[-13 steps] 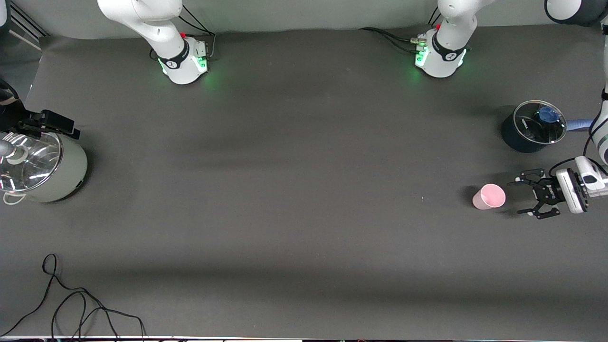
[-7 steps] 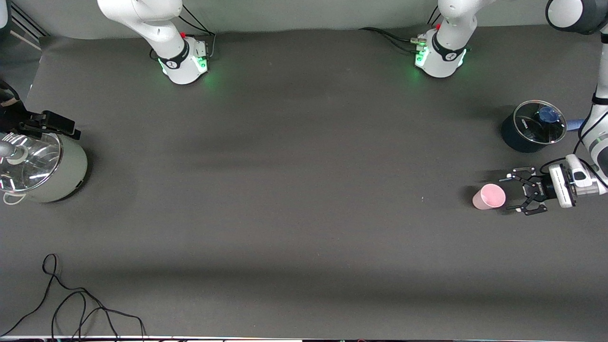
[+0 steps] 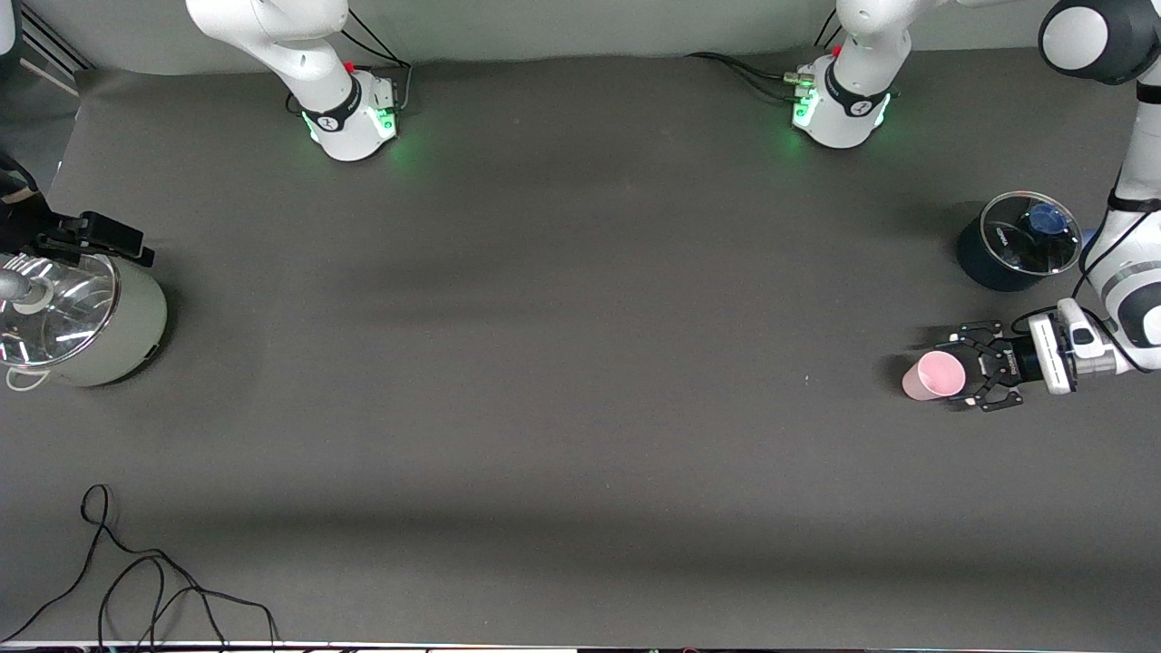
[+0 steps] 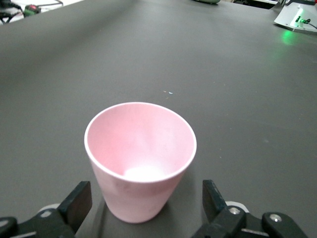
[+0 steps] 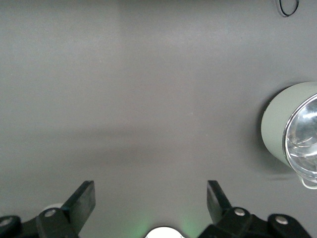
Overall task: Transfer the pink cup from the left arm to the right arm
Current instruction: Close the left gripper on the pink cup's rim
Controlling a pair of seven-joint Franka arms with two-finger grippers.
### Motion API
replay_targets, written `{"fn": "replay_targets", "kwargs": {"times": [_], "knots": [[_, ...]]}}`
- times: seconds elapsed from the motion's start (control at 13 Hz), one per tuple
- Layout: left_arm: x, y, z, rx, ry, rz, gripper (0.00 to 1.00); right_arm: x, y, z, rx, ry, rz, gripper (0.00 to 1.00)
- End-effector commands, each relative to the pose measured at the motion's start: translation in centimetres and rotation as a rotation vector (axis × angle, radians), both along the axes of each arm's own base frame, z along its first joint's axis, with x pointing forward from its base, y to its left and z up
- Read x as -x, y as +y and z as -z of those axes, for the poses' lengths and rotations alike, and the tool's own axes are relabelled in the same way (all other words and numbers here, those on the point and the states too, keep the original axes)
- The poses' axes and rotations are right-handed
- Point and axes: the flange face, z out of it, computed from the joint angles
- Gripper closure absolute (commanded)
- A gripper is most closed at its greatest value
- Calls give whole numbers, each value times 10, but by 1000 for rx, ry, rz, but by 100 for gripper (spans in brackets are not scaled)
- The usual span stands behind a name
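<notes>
Since earlier, our left gripper now brackets the small pastel-pink plastic tumbler, lower right | jaws wide, not yet closed | our right gripper waits, spread wide, holding nothing

No text, label or number is legible on anything in view except a "1" on a white arm base.

White arms (grey joint caps), green-lit bases trailing black cables, black open-linkage jaws.
</notes>
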Motion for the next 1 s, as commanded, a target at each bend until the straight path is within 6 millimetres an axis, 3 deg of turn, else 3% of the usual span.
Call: {"fn": "replay_targets", "kwargs": {"times": [0.0, 0.92], "knots": [[1, -5, 13, 54, -41, 10, 1, 0, 2, -1, 5, 2, 0, 0], [-3, -23, 30, 109, -47, 5, 1, 0, 1, -1, 5, 3, 3, 0]]}}
